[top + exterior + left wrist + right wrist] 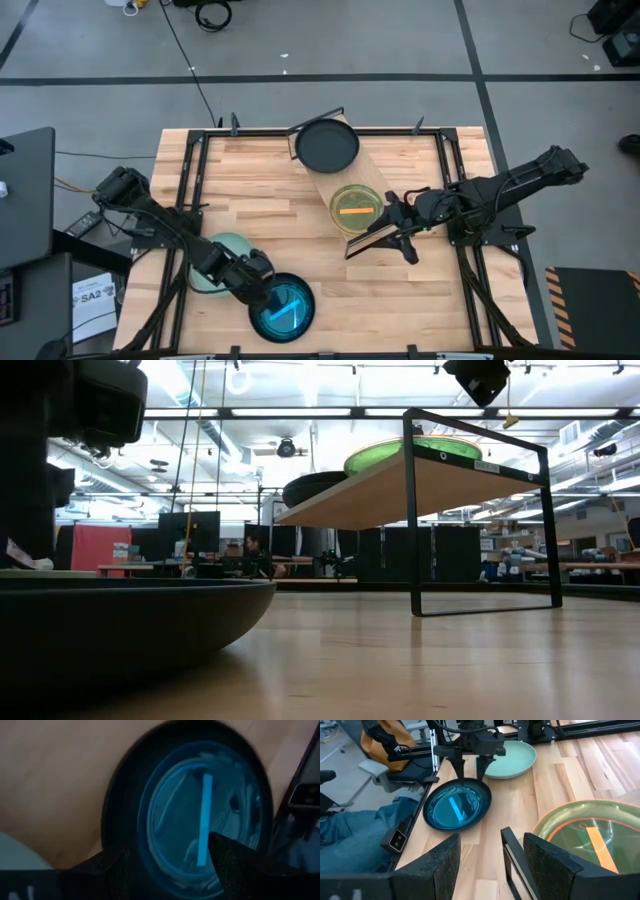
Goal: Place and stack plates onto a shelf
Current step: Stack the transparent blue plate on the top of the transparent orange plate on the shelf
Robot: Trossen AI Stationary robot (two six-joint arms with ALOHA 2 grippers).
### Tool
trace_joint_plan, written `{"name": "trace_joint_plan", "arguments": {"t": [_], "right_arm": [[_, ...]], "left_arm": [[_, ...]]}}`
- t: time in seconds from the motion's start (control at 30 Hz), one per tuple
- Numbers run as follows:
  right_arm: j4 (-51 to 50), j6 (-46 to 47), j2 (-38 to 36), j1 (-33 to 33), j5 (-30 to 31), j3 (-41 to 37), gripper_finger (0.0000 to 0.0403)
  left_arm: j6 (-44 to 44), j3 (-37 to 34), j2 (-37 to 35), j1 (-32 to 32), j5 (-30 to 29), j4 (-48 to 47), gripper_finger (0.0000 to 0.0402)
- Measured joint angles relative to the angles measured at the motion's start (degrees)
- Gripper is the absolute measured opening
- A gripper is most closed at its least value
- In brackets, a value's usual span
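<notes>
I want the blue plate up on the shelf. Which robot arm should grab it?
Probably the left. The left gripper hangs open right over the teal plate; the right gripper waits open by the shelf.

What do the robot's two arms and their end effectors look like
Both arms are dark, near-black jointed links with black cables along them. The left end effector has two broad, flat black fingers on a boxy black block. The right end effector has broad, flat, matte black fingers with a grainy texture.
</notes>
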Motion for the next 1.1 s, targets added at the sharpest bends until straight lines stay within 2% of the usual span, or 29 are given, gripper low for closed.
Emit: {"name": "trace_joint_plan", "arguments": {"t": [0.17,0.37,0.67,0.9,1.1], "right_arm": [[0.44,0.02,0.21,0.00,-0.02,0.00,0.0223],[0.39,0.02,0.21,0.00,-0.04,0.00,0.0223],[0.40,0.04,0.21,0.00,-0.07,0.00,0.0223],[0.37,0.04,0.21,0.00,-0.07,0.00,0.0223],[0.37,0.04,0.19,0.00,-0.07,0.00,0.0223]], "left_arm": [[0.01,0.02,0.97,-0.04,-1.75,0.05,0.0247],[-0.33,0.00,3.87,-0.04,-0.34,-0.06,0.0247],[0.29,0.00,4.28,-0.21,-0.24,0.24,0.0247],[0.53,0.00,4.28,-0.83,-3.56,0.47,0.0247],[0.03,0.00,4.28,-0.80,-3.90,0.62,0.0247]]}}
